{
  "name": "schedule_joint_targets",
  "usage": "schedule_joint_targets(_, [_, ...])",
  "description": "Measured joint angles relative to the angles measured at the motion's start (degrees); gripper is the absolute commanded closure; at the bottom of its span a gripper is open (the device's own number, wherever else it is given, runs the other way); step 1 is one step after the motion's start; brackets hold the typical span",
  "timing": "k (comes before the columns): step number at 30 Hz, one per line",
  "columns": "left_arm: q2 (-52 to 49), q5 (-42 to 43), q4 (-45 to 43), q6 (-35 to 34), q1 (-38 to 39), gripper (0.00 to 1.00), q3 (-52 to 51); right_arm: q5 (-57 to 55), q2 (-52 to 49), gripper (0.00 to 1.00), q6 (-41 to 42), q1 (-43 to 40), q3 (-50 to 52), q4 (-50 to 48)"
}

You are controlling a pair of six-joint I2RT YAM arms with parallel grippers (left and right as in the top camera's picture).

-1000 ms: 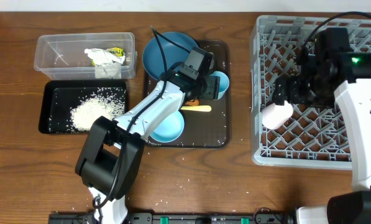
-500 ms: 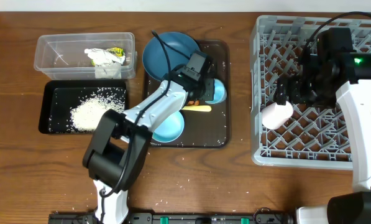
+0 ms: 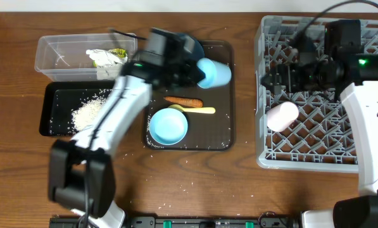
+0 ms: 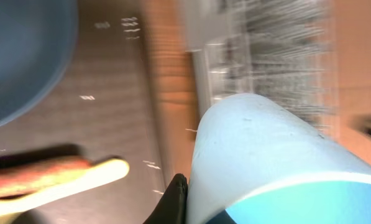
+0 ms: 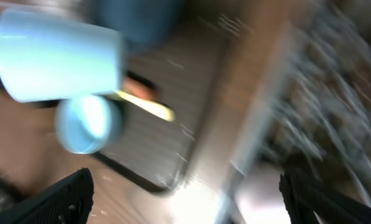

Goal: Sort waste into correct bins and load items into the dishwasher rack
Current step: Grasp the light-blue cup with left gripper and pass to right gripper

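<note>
Soft, even light falls from above in the overhead view. It is bright enough, and the shadows are faint and short beside the dishwasher rack (image 3: 263,126) and the clear tub (image 3: 43,45). The dark serving tray (image 3: 223,130) shows a dull sheen with small specks of glare. The left arm (image 3: 122,107) is smeared and ghosted, while the right edge of the worktop is sharp; a green lamp (image 3: 364,62) glows on the right arm (image 3: 366,114). The left wrist view is streaked — the rack's bars (image 4: 278,43) dissolve into lines, and the light blue cup (image 4: 266,155), very close, is soft and shaded beneath. The right wrist view is blurred throughout — a washed-out white patch sits low in the middle.
</note>
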State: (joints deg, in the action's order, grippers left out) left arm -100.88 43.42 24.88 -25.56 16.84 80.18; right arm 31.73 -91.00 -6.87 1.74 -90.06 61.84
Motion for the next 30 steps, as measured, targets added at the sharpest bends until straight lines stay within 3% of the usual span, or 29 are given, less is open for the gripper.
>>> schedule_joint_targets(7, [0.9,30.0,0.3,-0.2,-8.2,0.94,0.0,17.8,0.0,0.06,-9.0,6.0,0.0,-8.2])
schedule_joint_targets(11, [0.9,39.1,1.1,-0.3,-8.3,0.94,0.0,21.6,0.0,0.08,-11.6,10.7,0.0,-11.3])
schedule_joint_targets(15, [0.9,42.6,1.7,-0.4,-7.3,0.94,0.0,23.1,0.0,0.13,-12.9,14.7,0.0,-14.5])
schedule_joint_targets(20, [0.9,45.0,1.8,-0.4,-5.9,0.94,0.0,23.2,0.0,0.29,-13.9,16.6,0.0,-16.9])
schedule_joint_targets(26, [0.9,45.8,1.9,-0.4,-6.0,0.92,0.0,23.8,0.0,0.37,-14.3,16.6,0.0,-16.6])
schedule_joint_targets(30, [0.9,45.7,1.6,-0.2,-6.0,0.73,0.0,24.0,0.0,0.42,-14.3,16.6,0.0,-15.9])
